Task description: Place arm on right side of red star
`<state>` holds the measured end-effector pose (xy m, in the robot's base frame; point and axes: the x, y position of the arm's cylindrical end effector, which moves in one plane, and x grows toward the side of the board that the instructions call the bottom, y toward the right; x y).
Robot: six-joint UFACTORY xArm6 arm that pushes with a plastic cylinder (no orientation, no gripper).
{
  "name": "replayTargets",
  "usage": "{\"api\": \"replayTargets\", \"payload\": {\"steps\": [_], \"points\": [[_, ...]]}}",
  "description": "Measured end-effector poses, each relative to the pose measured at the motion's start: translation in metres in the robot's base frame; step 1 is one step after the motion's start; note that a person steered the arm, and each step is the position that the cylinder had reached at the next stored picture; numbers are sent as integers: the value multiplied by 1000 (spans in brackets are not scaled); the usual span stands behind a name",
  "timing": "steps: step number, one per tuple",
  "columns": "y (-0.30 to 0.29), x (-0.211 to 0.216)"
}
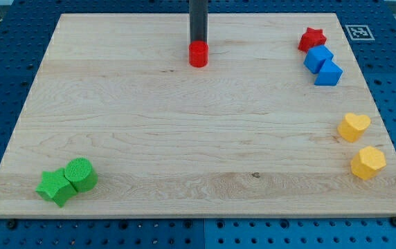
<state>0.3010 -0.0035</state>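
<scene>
The red star (311, 39) lies near the board's top right corner. My dark rod comes down from the view's top at the middle. My tip (198, 45) is the red cylinder (198, 54) at the rod's end. The tip is far to the view's left of the red star, about a quarter of the view's width away.
Two blue blocks (318, 58) (329, 72) sit in a row just below the red star and touch each other. A yellow heart (354, 126) and a yellow hexagon (368, 162) lie at the right edge. A green star (55, 185) and a green cylinder (80, 173) lie at the bottom left.
</scene>
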Motion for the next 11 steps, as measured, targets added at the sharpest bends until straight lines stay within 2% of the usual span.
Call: {"api": "replayTargets", "payload": {"steps": [2,3,4,7,8,9,10,11], "points": [[0,71],[0,63],[19,17],[164,-91],[232,-95],[282,-60],[290,-25],[289,-22]]}}
